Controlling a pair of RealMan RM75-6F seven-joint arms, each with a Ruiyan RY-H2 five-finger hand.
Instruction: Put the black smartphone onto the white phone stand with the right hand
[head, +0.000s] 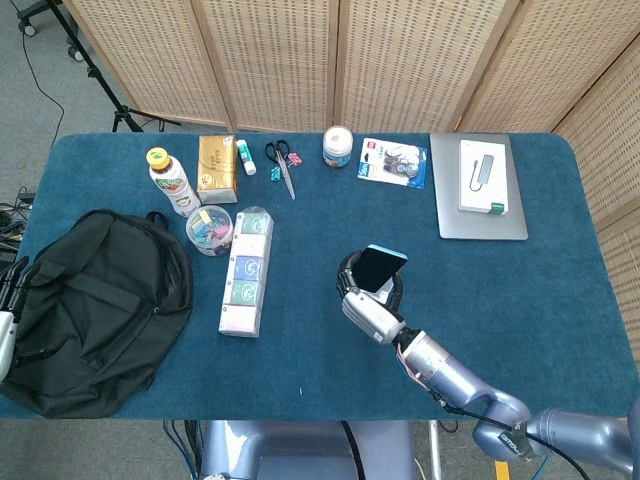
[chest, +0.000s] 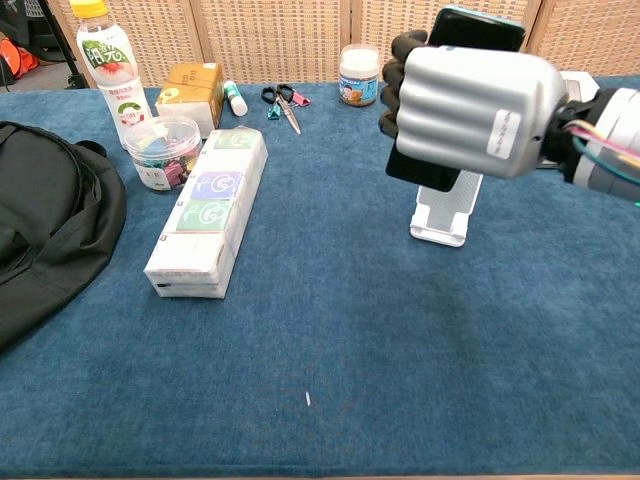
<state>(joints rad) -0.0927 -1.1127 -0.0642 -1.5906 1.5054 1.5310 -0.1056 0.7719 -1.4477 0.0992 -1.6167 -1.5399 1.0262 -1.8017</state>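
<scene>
The right hand (chest: 470, 110), fingers wrapped tight around the black smartphone (head: 378, 268), holds it just above the white phone stand (chest: 443, 213) — from here a skewed descent could catch the stand's lip and tip it over.

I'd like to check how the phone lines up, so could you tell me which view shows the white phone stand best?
The chest view: the white phone stand shows its base and lower back below the right hand holding the black smartphone. In the head view, hand and phone cover most of it.
</scene>
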